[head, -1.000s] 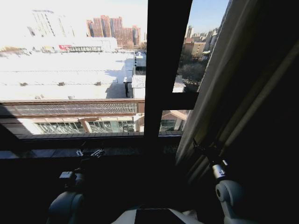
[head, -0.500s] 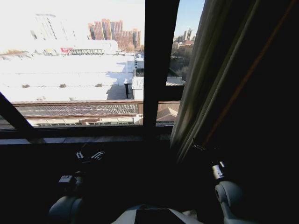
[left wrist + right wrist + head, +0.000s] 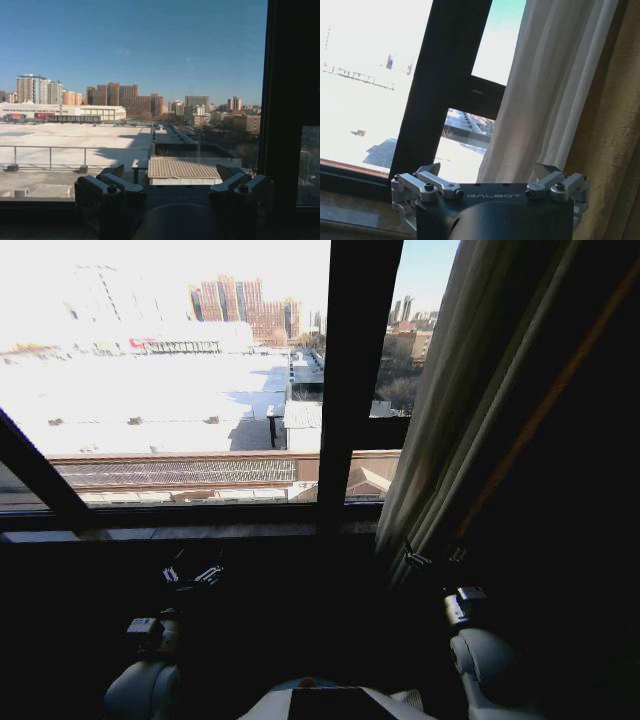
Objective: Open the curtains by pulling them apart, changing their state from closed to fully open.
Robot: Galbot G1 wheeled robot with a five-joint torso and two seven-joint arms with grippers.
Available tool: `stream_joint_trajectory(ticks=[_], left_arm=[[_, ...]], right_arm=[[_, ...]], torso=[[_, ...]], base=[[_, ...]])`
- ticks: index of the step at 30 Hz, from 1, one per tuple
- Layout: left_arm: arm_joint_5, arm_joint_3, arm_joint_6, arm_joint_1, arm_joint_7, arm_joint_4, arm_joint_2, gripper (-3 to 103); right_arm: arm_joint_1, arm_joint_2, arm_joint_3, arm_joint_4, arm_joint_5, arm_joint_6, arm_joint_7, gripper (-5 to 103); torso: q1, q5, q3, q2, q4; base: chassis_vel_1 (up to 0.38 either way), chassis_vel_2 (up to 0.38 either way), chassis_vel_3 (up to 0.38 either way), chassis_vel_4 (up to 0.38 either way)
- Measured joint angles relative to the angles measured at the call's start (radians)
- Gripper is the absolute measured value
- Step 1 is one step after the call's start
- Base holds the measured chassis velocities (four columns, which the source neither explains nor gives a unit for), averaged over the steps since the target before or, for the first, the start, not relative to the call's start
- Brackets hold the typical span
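Right hand at the curtain edge, nothing gripped

Right hand (image 3: 432,558) sits low, just below and against the inner edge of the curtain (image 3: 470,390), right of the window bar (image 3: 355,380). In the right wrist view the fingers (image 3: 547,177) stand apart, with the curtain's (image 3: 545,85) pleats hanging between and beyond them; no fabric is pinched that I can see. Whether the pads touch the cloth cannot be told.

Left hand (image 3: 192,574) is held low, well left of the bar, below the sill (image 3: 200,532). Its fingers (image 3: 112,182) are spread too, pointing out through bare glass, with no fabric near them.

Curtain: the sheer pale panel is bunched right of the bar, with a darker, heavier drape (image 3: 615,125) beside it on the far side. Left of the bar the glass is uncovered right across the head view; no left panel is visible there.

Step, by my reading: late in the task. The left side looks done, and the right panel is mostly drawn back but covers a strip of glass beside the bar.

Next move calls for: closing the right hand on the panel's leading edge, low on the pleats, then carrying it away from the bar toward the drape. Sheer cloth slips easily, so a full fold should be between the fingers before any pull.
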Motion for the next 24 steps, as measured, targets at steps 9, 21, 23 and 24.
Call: stream_joint_trajectory(ticks=[9,21,23,24], left_arm=[[0.000,0.001,-0.006,0.002,0.000,-0.001,-0.002,100],[0.001,0.006,-0.015,0.006,0.001,0.003,-0.005,100],[0.001,0.006,-0.017,0.006,0.002,0.004,-0.005,100],[0.001,0.006,-0.017,0.006,0.002,0.005,-0.005,100]], right_arm=[[-0.011,0.005,-0.010,0.006,-0.019,0.003,0.000,100],[0.003,0.002,-0.015,-0.012,-0.056,0.021,-0.042,100],[0.004,0.003,-0.011,-0.023,-0.069,0.041,-0.056,100],[0.004,0.004,-0.011,-0.026,-0.072,0.045,-0.059,100]], torso=[[-0.001,0.0002,0.000,0.000,0.0001],[-0.001,0.0001,0.000,0.000,0.0001],[-0.001,0.0002,0.000,0.000,0.0003],[-0.001,0.0004,0.000,0.000,0.0001]], base=[[0.390,0.241,-0.381,-0.237],[0.401,0.315,-0.407,-0.316],[0.382,0.368,-0.359,-0.348],[0.371,0.358,-0.349,-0.332]])
